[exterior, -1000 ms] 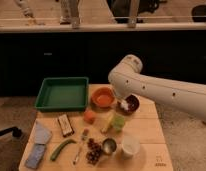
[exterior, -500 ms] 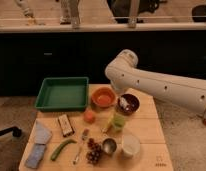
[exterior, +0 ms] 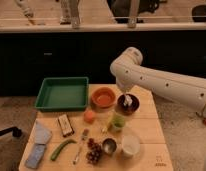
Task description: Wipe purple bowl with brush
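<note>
The gripper [exterior: 126, 96] hangs nose-down over the middle of the purple bowl [exterior: 135, 107], at the end of a white arm that arches in from the right and bends sharply above it. It is closed, but whether on anything I cannot tell. A small whitish patch sits right beneath it inside the bowl, most likely the head of the brush [exterior: 127, 101], though the thin handle cannot be made out. Coming in from straight above makes sense for wiping, since it puts the brush head on the glossy inner surface rather than on the rim.

The purple bowl stands near the back right of the wooden table [exterior: 152, 141], just beside the orange bowl [exterior: 103, 97] on its left. They are close enough that a wide sweep could nudge the neighbour, so I judge short strokes kept inside the rim to be the safer course. A green cup [exterior: 116, 121] stands just in front of the purple bowl, also near.

Further out, and well clear of the work, lie the green tray [exterior: 63, 80] at the back left, a small orange object [exterior: 89, 116], a metal cup [exterior: 109, 145], a white cup [exterior: 129, 145], a fork [exterior: 80, 147] and a dark cluster like grapes [exterior: 93, 151] — none of them seems to belong to this step.
</note>
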{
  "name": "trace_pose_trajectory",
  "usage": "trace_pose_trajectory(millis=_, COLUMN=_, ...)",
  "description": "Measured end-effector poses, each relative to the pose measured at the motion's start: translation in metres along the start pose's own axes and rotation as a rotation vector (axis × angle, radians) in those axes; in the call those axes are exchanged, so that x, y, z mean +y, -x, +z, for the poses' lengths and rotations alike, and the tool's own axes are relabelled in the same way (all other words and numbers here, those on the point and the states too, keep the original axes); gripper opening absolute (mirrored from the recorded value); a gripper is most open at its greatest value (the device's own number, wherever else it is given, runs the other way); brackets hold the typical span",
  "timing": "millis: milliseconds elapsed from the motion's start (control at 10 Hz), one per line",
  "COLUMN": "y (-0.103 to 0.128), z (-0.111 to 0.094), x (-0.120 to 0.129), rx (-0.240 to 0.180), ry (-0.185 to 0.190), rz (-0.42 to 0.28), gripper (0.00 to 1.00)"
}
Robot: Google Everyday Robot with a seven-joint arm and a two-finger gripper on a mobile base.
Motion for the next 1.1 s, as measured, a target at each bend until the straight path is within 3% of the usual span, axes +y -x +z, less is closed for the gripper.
trace_pose_trajectory(millis=700, y=0.025, z=0.012, x=0.021, rx=-0.035, ry=0.017, rz=0.014, gripper=0.0)
trace_pose_trajectory(millis=1100, y=0.022, z=-0.014, x=0.022, rx=-0.002, ry=0.017, rz=0.008, gripper=0.0)
